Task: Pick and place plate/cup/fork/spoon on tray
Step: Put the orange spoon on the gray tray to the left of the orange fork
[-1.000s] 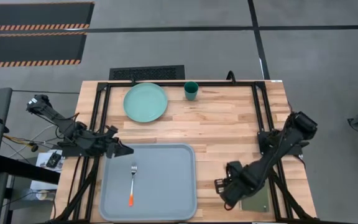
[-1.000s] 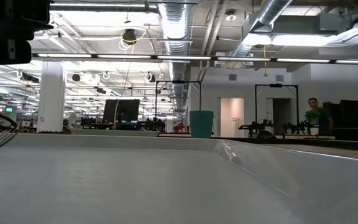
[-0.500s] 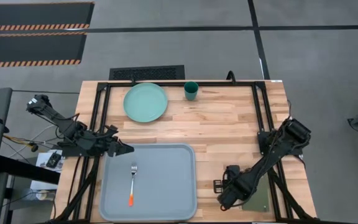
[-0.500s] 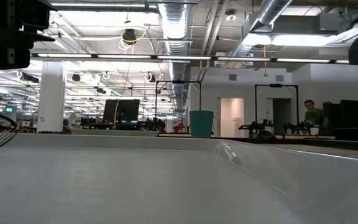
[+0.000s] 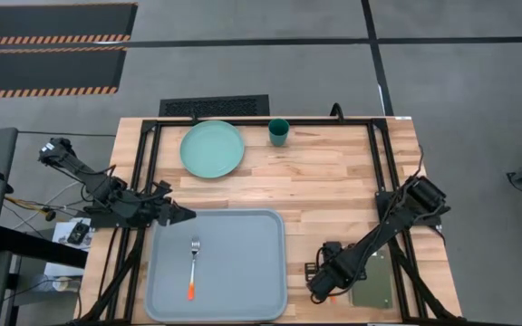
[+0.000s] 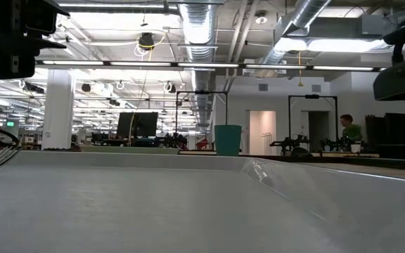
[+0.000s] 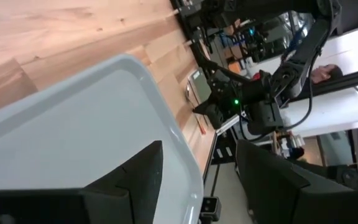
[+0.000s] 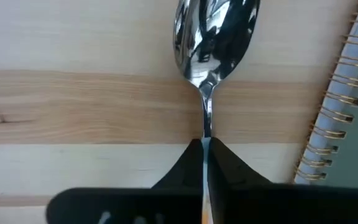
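Silver spoon (image 8: 213,37) is pinched by its neck in the right claw (image 8: 204,163) — bowl projecting ahead over the wooden table (image 5: 333,181), well clear of the tray (image 5: 243,263). Left claw (image 7: 197,168) stands parted at the tray's corner — waiting.

only the fork (image 5: 193,266) occupies the tray (image 5: 243,272); bare wood separates it from the right gripper (image 5: 320,282).

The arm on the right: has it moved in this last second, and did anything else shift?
The right gripper slid toward the table's near edge, ending nearer the tray; its jaws are now closed on the spoon. The left gripper, fork, plate and cup stayed put.
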### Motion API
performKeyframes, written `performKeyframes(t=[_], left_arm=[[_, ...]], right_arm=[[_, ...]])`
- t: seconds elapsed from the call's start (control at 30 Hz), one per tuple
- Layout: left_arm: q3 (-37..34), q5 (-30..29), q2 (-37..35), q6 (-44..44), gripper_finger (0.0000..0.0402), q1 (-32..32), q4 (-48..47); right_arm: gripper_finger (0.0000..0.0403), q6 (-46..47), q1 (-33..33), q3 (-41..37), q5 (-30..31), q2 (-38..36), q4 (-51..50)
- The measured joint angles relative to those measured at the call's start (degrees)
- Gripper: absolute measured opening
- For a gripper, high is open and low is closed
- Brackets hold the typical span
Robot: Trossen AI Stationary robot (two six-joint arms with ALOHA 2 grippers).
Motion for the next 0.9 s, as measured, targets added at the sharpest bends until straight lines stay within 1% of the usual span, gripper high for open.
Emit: performKeyframes(t=[0.1,0.23,0.37,0.47,0.57,0.67,0.8,0.9], left_arm=[[0.0,-1.3,0.0,-0.6,0.0190,0.0,-0.4],[0.0,-3.4,0.0,-3.7,0.0190,0.1,-1.6],[0.0,-4.3,0.7,-7.7,0.0190,2.0,-2.2],[0.0,-4.0,2.3,-10.1,0.0188,5.0,-0.3],[0.0,-2.0,5.2,-9.8,0.0177,9.0,4.1],[0.0,1.6,9.3,-7.0,0.0164,13.2,11.0],[0.0,6.9,16.3,-4.5,0.0150,18.6,20.5],[0.0,11.0,21.7,-5.6,0.0147,21.8,25.2]], right_arm=[[0.0023,0.0,-0.3,0.0,0.0,-0.3,-0.1],[0.0007,-2.6,-0.7,1.9,1.7,-2.3,-2.8],[0.0011,-8.6,-2.3,5.8,3.1,-5.1,-7.8],[0.0006,-15.4,-4.1,9.2,7.1,-6.6,-10.1],[0.0005,-23.9,-6.6,12.9,9.9,-6.8,-11.1],[0.0012,-31.6,-9.4,15.9,11.5,-6.3,-11.5],[0.0013,-40.1,-13.0,17.2,12.6,-6.1,-9.4],[0.0011,-44.3,-15.2,17.2,13.3,-6.1,-8.4]])
